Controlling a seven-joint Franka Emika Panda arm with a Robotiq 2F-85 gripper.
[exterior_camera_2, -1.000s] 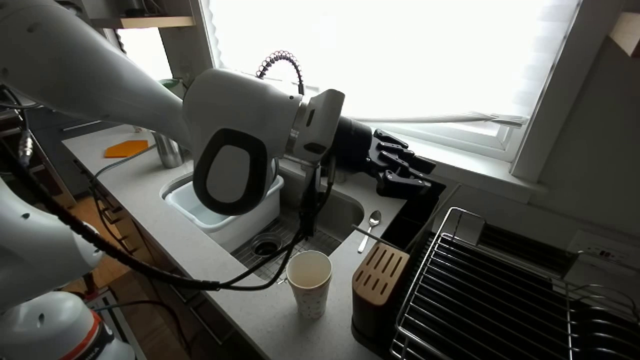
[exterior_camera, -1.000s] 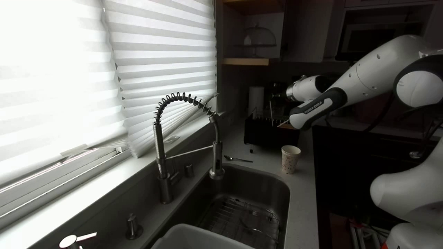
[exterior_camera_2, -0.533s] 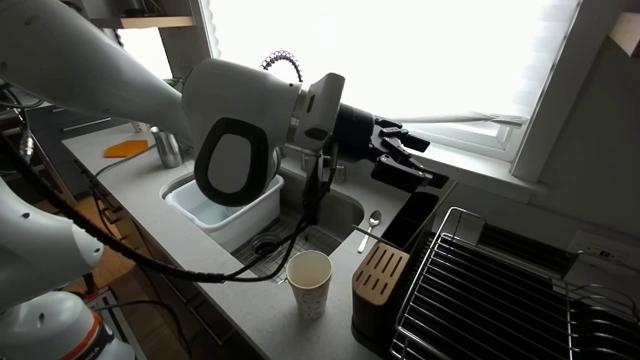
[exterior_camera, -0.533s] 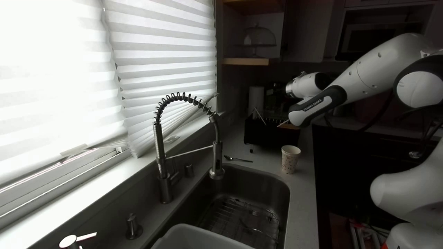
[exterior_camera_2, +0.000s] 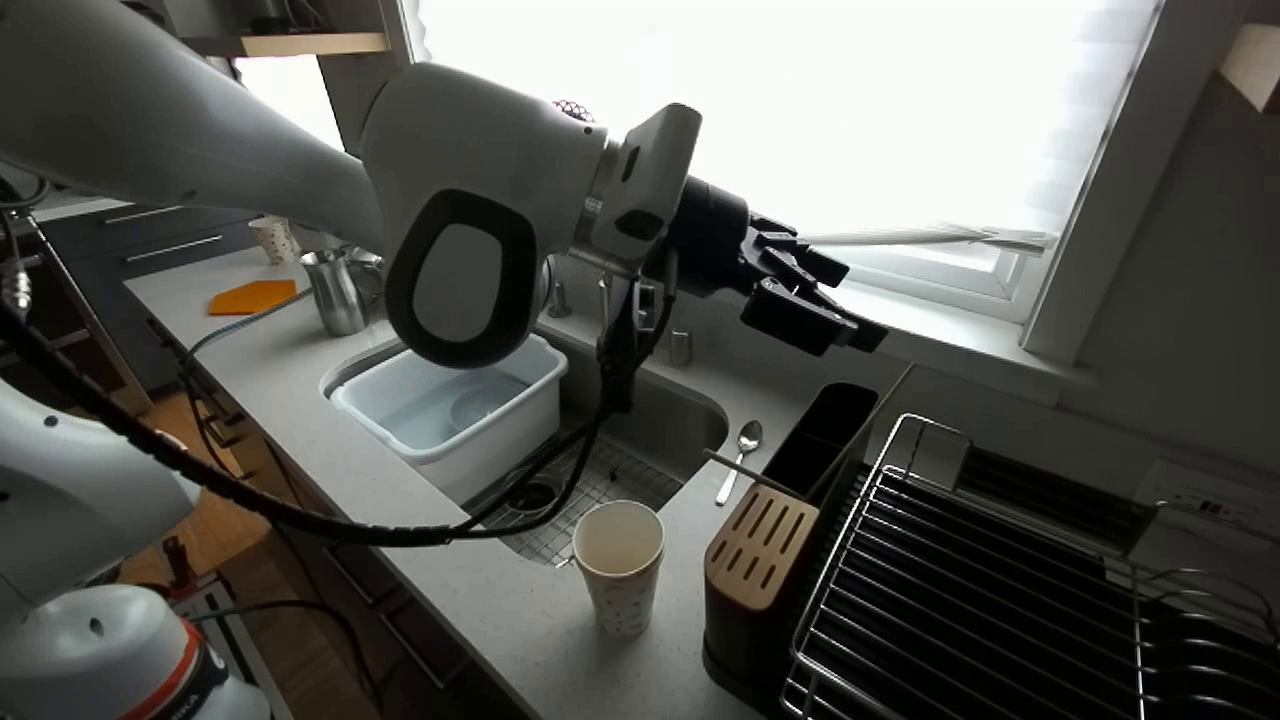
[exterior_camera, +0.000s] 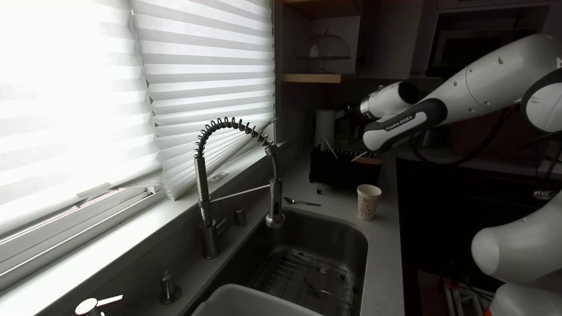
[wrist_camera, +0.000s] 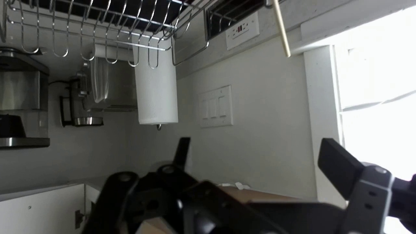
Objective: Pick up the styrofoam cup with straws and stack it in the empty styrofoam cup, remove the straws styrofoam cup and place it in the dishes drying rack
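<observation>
A patterned cup stands upright on the counter beside the sink, also in an exterior view; no straws stick out of it. One thin straw leans in the narrow black holder at the drying rack; it shows in an exterior view. A second straw lies across the holder near its slotted wooden top. The wire drying rack is at the right, and in the wrist view. My gripper is open and empty above the black holder; its fingers are apart in the wrist view.
A slotted wooden-top block and a spoon are near the cup. The sink holds a white tub. A tall faucet rises by the window. Another patterned cup and a metal pitcher stand on the far counter.
My gripper has risen away from the black holder. The straw that stood nearly upright below it a second ago now leans over in the holder. The patterned cup has not moved.
</observation>
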